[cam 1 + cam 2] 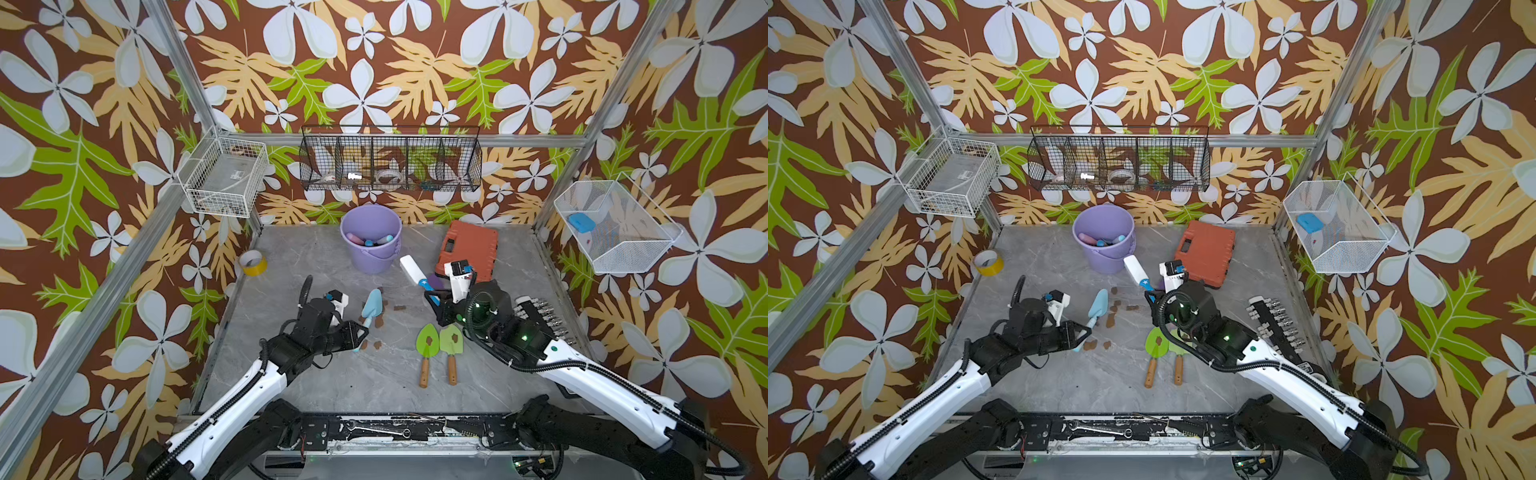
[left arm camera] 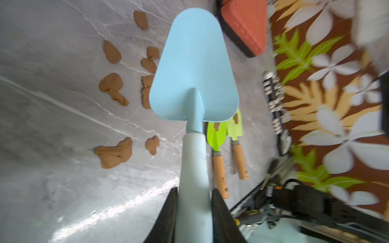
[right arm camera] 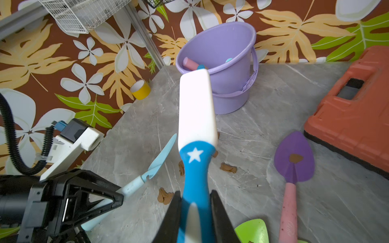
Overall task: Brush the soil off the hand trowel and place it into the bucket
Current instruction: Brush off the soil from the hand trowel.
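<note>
My left gripper is shut on the pale handle of a light blue hand trowel, held well above the table. No soil shows on its blade in the left wrist view. Several brown soil blobs lie on the table beside it. My right gripper is shut on a blue-handled brush with a white head, lifted to the trowel's right. The lavender bucket stands at the back.
Two green trowels with soil lie at centre right. A purple trowel with soil lies by the orange case. A socket rail runs along the right edge, a yellow tape roll sits back left. The bucket holds other tool handles.
</note>
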`<state>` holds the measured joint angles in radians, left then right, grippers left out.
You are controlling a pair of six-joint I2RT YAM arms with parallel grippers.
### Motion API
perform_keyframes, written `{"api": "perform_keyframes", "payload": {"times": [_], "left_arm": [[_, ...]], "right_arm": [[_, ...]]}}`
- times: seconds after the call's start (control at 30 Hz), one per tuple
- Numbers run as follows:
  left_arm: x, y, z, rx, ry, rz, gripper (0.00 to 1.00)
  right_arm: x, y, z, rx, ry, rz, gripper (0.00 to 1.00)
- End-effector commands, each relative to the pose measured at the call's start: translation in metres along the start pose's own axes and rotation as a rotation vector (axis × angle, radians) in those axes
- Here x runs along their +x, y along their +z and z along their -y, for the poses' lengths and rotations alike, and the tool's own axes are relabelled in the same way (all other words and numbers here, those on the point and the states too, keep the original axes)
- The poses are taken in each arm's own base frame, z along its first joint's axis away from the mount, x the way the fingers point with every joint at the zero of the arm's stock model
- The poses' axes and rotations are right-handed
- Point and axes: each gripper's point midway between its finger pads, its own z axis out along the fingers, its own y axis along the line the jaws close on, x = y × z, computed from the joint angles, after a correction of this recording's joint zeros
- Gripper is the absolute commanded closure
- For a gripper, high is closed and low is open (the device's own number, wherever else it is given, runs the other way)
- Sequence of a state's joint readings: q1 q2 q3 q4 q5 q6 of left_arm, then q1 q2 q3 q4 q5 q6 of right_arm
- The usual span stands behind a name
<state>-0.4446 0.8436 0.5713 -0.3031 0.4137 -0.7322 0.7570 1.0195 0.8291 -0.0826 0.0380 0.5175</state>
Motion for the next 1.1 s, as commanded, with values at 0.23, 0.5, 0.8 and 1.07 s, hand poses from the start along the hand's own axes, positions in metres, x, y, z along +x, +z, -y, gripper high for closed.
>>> {"api": "perform_keyframes", "payload": {"times": [0.23, 0.5, 0.8, 1.07], "left_arm": [[-0.022, -0.053, 0.073, 0.732, -0.271, 0.037, 1.0], [-0.02, -0.062, 0.078, 0.829, -0.318, 0.03, 1.0], [-0.023, -0.057, 0.075, 0.804, -0.309, 0.04, 1.0], [-0.027, -0.057, 0.078, 0.804, -0.293, 0.046, 1.0]], "right_arm": [[-0.001, -0.011, -0.02, -0.177, 0.162, 0.052, 1.0], [0.005, -0.005, -0.062, -0.433, 0.223, 0.009, 1.0], [0.025, -0.002, -0.074, -0.485, 0.234, -0.039, 1.0], [0.054, -0.002, -0.062, -0.446, 0.271, -0.086, 1.0]]}}
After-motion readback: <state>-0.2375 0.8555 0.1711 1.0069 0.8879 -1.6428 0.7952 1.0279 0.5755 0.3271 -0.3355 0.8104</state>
